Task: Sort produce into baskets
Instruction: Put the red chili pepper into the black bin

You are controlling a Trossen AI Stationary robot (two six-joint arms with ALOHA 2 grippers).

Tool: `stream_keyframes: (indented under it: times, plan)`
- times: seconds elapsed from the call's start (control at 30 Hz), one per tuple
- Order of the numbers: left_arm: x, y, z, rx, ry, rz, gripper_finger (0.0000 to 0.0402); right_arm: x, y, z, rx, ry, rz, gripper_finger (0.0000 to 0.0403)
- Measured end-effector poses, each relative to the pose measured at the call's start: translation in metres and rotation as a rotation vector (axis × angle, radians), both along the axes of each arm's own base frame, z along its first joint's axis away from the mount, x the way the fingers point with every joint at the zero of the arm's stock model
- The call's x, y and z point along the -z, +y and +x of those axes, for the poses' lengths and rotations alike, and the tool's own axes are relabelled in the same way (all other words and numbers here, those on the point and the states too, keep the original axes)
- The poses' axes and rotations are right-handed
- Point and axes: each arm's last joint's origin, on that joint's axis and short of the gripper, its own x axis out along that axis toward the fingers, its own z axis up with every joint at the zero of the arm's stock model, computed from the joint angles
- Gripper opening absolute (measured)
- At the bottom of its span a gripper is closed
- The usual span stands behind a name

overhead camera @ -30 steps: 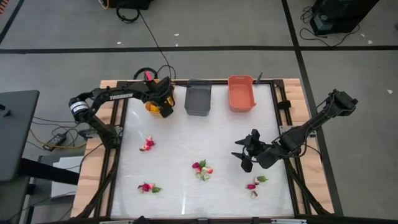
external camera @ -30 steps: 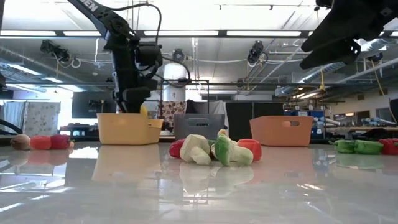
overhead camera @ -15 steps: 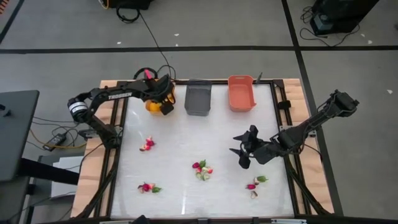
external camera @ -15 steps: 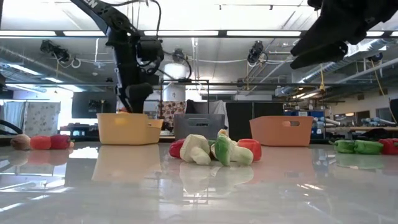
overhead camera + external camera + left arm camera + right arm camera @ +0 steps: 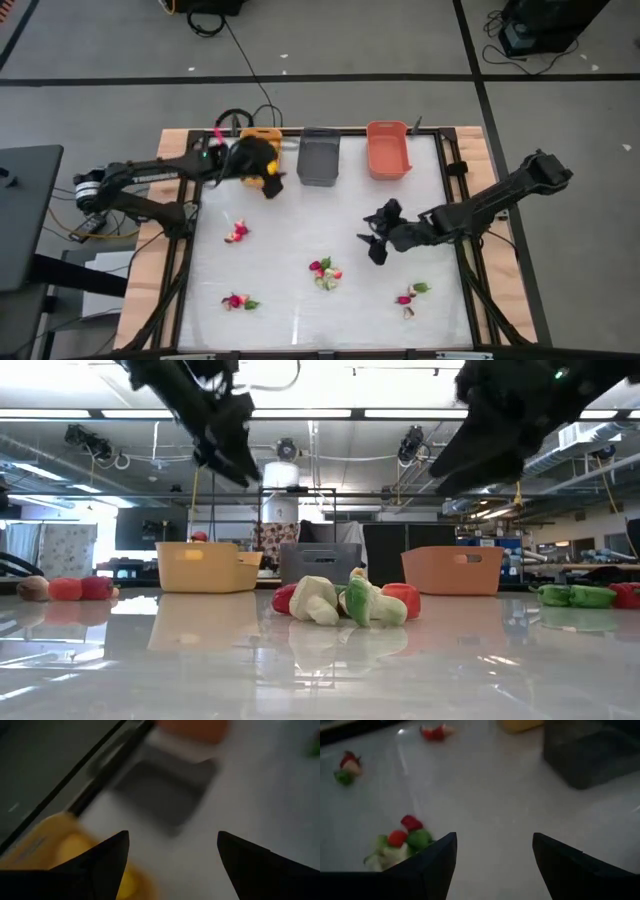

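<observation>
I take the grey bin (image 5: 319, 157) as my landmark, at the far edge of the white tabletop (image 5: 300, 225). The yellow-orange bin (image 5: 259, 140) sits just beside it on the left arm's side, the salmon bin (image 5: 388, 150) just beside it on the other side. My left end effector (image 5: 268, 181) hangs between the yellow-orange bin and the grey bin, slightly nearer me than both, fingers spread apart and empty; its wrist view shows yellow fruit (image 5: 72, 847) lying in the yellow-orange bin. My right end effector (image 5: 373, 243) hovers over the tabletop well nearer me than the grey bin and toward the salmon bin's side, fingers apart, nothing between them. Produce lies in four small clusters: a mixed red, green and pale pile (image 5: 325, 273) nearer me than the grey bin, a red-pink bit (image 5: 237, 232) nearer me than the yellow-orange bin, another red and green cluster (image 5: 238, 301) toward the near left, and a red-green group (image 5: 411, 294) just beyond the right end effector toward me.
</observation>
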Motion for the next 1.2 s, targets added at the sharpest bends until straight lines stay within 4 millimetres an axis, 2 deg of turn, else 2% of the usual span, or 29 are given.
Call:
stream_keyframes:
  times: [0.2, 0.3, 0.5, 0.73, 0.87, 1.1, 1.2]
  plan:
    - [0.021, -0.054, 0.014, 0.234, -0.114, 0.025, 0.0303, 0.029, 0.02, 0.026, -0.226, 0.002, -0.012, 0.0253]
    - [0.034, -0.078, 0.019, 0.327, -0.186, 0.03, 0.0293, 0.041, 0.027, 0.035, -0.283, -0.021, -0.016, 0.0243]
    - [0.054, -0.11, 0.021, 0.431, -0.306, 0.004, 0.0284, 0.06, 0.031, 0.049, -0.366, -0.052, 0.054, 0.0235]
    - [0.074, -0.118, 0.026, 0.459, -0.289, 0.017, 0.0284, 0.082, 0.032, 0.054, -0.384, -0.008, 0.04, 0.0235]
    - [0.086, -0.12, 0.032, 0.465, -0.288, 0.013, 0.0284, 0.077, 0.023, 0.064, -0.356, -0.058, 0.043, 0.0235]
    - [0.102, -0.121, 0.033, 0.476, -0.197, -0.006, 0.0284, 0.059, 0.012, 0.091, -0.42, -0.107, 0.0, 0.0235]
    - [0.103, -0.121, 0.034, 0.476, -0.184, -0.006, 0.0284, 0.063, 0.01, 0.105, -0.442, -0.068, -0.025, 0.0235]
